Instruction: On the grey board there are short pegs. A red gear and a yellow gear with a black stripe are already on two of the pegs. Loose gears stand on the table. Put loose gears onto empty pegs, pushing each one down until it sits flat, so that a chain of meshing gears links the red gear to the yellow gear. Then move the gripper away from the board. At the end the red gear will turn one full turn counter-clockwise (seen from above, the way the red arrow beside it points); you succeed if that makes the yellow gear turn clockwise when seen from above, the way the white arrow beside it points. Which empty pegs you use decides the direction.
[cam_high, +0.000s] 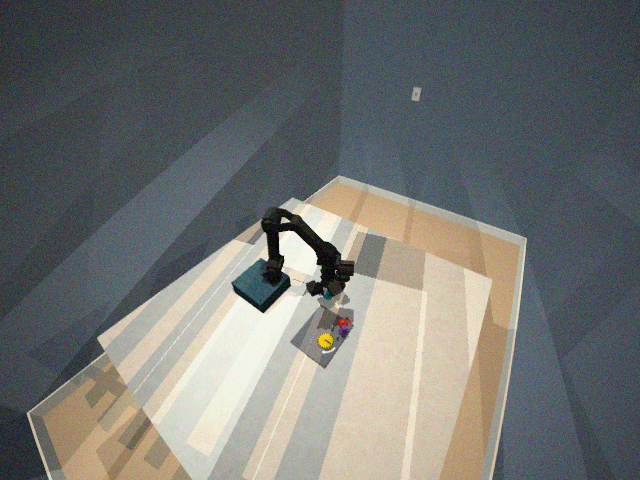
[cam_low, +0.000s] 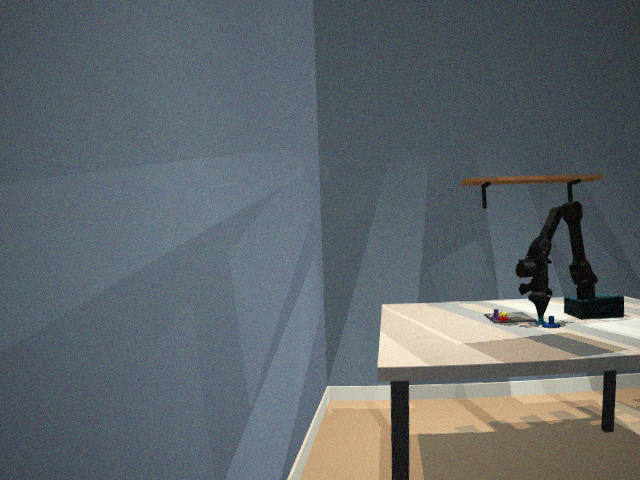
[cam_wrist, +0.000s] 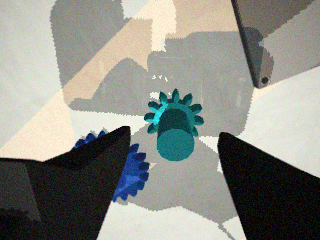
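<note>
My gripper is open, fingers low on either side of the teal gear's knob with a gap on each side. The teal gear stands upright on the table. A blue gear lies beside it, partly behind the left finger in the wrist view. On the grey board, a purple gear is next to the red gear. The yellow gear is on the board, apart from the purple one. The empty pegs are too small to tell clearly.
The arm's dark teal base block stands on the table behind the gripper. The board's corner is close by, at the upper right of the wrist view. A wooden shelf is on the wall.
</note>
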